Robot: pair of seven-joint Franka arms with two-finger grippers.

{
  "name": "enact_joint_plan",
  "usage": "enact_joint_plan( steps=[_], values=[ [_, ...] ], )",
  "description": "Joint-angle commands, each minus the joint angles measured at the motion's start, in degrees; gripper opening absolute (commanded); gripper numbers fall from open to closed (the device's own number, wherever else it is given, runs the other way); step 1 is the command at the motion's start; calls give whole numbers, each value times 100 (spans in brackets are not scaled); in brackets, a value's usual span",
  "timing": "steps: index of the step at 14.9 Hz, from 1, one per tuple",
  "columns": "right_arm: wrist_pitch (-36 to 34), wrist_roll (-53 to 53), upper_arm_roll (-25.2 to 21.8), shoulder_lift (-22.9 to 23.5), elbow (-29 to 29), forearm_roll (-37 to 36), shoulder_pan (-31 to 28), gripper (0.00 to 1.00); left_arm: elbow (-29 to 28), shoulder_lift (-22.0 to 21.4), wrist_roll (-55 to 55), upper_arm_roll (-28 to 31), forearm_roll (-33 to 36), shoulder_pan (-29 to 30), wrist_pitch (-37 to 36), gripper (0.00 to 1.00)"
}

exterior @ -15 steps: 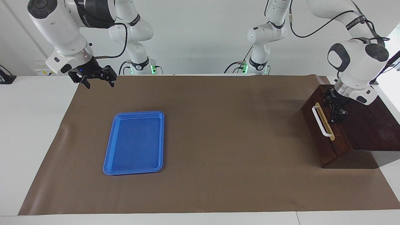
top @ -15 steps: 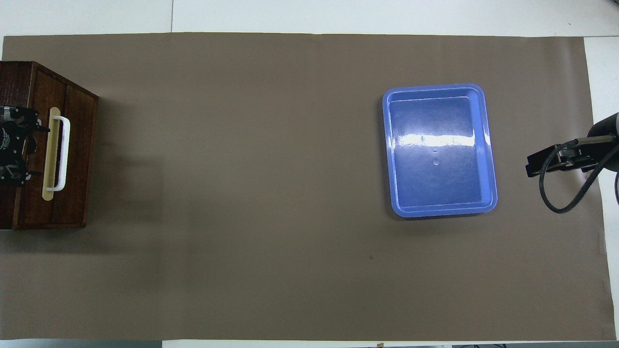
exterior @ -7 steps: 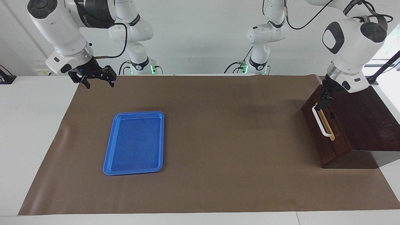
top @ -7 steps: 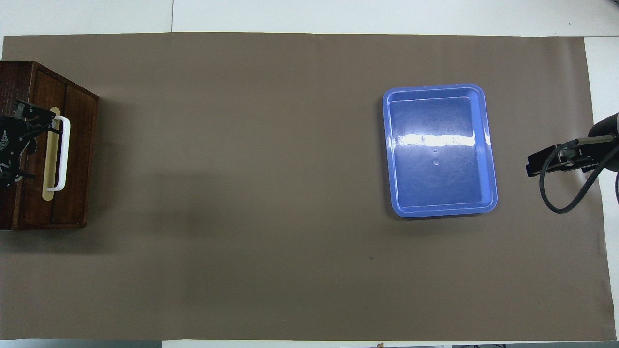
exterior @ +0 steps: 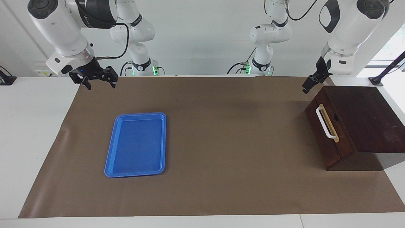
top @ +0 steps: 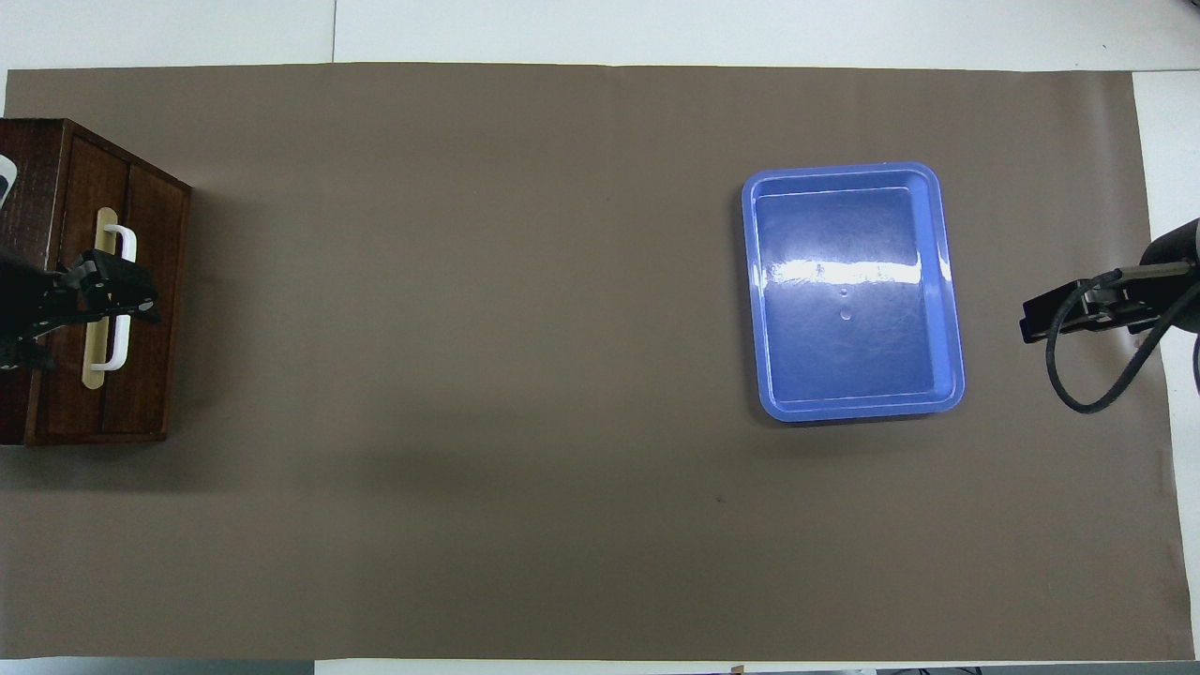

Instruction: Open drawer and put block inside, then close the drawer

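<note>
The drawer [exterior: 322,139] is shut flush in its dark wooden box [exterior: 364,117] at the left arm's end of the table. Its white bar handle [exterior: 326,124] is free. In the overhead view the drawer [top: 145,375] shows beside the mat's edge. My left gripper [exterior: 308,85] hangs up in the air, apart from the box, and in the overhead view [top: 122,291] it covers the handle's middle. My right gripper [exterior: 99,83] is open and empty, waiting over the mat's edge at the right arm's end. The yellow block is out of view.
An empty blue tray [exterior: 136,144] lies on the brown mat [exterior: 221,142] toward the right arm's end; it also shows in the overhead view [top: 853,291]. The box takes up the mat's edge at the left arm's end.
My left gripper has risen from the drawer's front by the handle and swung up clear of the box. The drawer stays shut. The right arm has not moved.
</note>
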Motion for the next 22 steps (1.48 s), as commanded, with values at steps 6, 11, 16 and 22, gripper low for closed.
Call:
enact_joint_plan(
  steps=[6, 11, 16, 22],
  values=[
    [53, 251, 12, -136, -134, 87, -4, 100, 575, 444, 1284, 2, -246, -14, -650, 100],
    [44, 259, 12, -136, -134, 87, -4, 100, 558, 365, 1301, 11, -255, -76, -624, 100],
    [44, 356, 12, -136, -134, 87, -4, 100, 531, 347, 1644, 37, -255, -76, -545, 100],
    [44, 356, 12, -127, -125, 87, -4, 100, 514, 356, 1993, 64, -246, -32, -527, 100]
  ],
)
